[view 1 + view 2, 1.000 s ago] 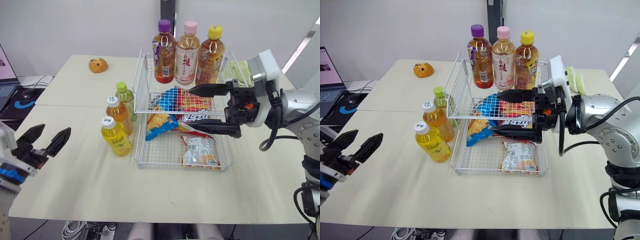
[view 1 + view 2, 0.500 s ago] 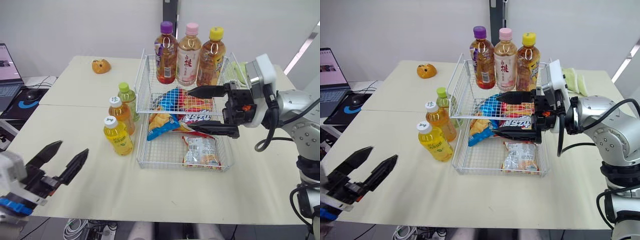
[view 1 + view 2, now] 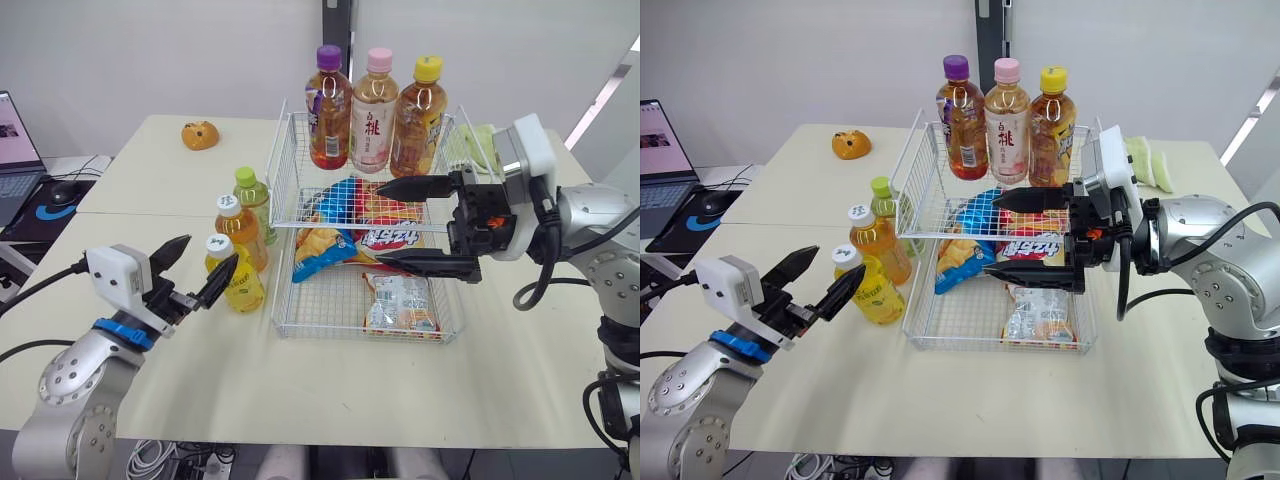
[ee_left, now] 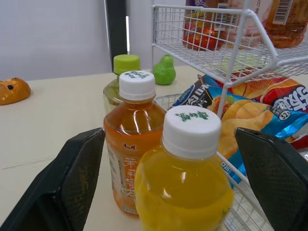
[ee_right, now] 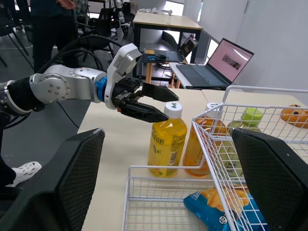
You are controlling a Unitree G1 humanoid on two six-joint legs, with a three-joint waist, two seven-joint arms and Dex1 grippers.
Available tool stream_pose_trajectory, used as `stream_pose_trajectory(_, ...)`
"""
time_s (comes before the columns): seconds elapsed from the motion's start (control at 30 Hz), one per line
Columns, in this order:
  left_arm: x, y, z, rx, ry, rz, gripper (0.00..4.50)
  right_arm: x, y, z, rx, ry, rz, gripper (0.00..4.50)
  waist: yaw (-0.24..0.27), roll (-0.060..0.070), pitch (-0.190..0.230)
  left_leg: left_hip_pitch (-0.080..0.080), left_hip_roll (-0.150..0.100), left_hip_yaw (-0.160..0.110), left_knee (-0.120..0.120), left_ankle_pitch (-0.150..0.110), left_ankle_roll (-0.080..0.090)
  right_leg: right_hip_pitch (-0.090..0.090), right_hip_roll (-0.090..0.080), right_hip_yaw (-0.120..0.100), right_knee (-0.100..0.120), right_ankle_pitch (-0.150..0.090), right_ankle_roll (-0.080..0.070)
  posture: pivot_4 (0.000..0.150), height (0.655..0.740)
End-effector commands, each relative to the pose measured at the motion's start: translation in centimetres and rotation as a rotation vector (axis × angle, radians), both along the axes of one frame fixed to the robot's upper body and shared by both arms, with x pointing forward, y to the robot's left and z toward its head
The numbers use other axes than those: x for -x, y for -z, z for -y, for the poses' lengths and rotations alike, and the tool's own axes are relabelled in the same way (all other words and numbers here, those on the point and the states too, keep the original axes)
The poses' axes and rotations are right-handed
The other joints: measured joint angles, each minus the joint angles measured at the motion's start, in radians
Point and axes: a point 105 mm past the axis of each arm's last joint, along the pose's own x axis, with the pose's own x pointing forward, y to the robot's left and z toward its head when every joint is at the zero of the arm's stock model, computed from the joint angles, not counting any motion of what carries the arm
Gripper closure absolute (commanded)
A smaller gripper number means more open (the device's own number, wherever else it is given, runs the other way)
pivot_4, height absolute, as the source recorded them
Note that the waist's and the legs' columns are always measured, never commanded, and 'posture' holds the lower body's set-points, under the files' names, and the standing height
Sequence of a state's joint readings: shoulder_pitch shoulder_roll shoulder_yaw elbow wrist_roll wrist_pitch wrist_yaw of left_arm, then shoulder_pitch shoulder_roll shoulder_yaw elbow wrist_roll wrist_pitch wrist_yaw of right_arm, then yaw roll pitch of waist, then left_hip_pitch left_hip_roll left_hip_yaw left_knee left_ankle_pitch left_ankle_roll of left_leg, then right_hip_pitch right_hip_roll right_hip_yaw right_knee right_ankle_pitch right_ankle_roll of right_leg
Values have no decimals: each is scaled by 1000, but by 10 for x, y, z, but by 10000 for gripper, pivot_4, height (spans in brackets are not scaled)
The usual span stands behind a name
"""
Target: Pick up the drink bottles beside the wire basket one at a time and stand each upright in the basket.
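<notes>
**Left gripper (image 3: 211, 249) at the yellow bottle (image 3: 241, 287).** The fingers are spread apart and hold nothing. The forearm rises from the table's near edge and reaches forward towards the basket (image 3: 300, 322). The yellow bottle stands upright directly ahead of the gap between the fingers, which flank it at cap height. Whether they touch it cannot be told. Its white cap carries small green print that is too small to read.

Just beyond it, farther from this gripper, the orange bottle (image 4: 129, 154) stands upright, with a small red mark on its label and the same cap print. The green bottle (image 4: 120, 77) stands past that. All three are on the table beside the basket.

**Right gripper (image 3: 379, 222).** The arm is bent and reaches across above the basket. The fingers are wide open, one above the other, and point towards the left gripper. Below them lies a red bag (image 3: 318, 262) with large white lettering. Beyond their tips the purple-capped bottle (image 3: 329, 105), the pink-capped bottle (image 3: 376, 110) with red Chinese characters on its label, and the yellow-capped bottle (image 3: 419, 115) stand upright at the basket's far end.
</notes>
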State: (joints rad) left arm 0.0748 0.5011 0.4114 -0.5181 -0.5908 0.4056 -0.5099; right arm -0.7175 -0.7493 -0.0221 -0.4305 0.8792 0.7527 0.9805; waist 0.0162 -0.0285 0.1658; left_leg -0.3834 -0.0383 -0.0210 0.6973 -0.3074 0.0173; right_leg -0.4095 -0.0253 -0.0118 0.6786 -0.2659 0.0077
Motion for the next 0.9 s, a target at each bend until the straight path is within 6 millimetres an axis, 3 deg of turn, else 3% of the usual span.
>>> stream_pose_trajectory(0.03,-6,-6,10,-16,40,36,447,5,-10,3,-16,19,55,0,1,0,0,0,0,0,0,0,0,0,0,0,0,0,0,1500,7400)
stream_pose_trajectory(0.23,-13,-8,18,-15,72,39,447,7,-12,3,-19,34,62,0,2,0,0,0,0,0,0,0,0,0,0,0,0,0,0,1500,7400)
stream_pose_trajectory(0.27,-13,-8,18,-15,77,42,2206,7,-12,3,-18,38,61,0,2,0,0,0,0,0,0,0,0,0,0,0,0,0,0,1500,7400)
stream_pose_trajectory(0.33,-13,-8,19,-12,83,44,6151,7,-12,3,-18,44,60,0,2,0,0,0,0,0,0,0,0,0,0,0,0,0,0,1500,7400)
stream_pose_trajectory(0.6,-13,-8,19,-8,91,42,31232,6,-13,3,-21,55,60,0,4,0,0,0,0,0,0,0,0,0,0,0,-1,0,0,1500,7400)
stream_pose_trajectory(0.77,-11,-10,18,1,98,46,31418,5,-14,3,-22,56,62,0,5,0,0,-1,0,0,0,0,0,0,0,0,-2,0,0,1500,7400)
stream_pose_trajectory(0.9,-6,-30,10,7,139,73,31418,4,-15,3,-23,58,64,0,5,0,1,-1,0,0,-1,0,0,0,0,0,-2,0,0,1500,7400)
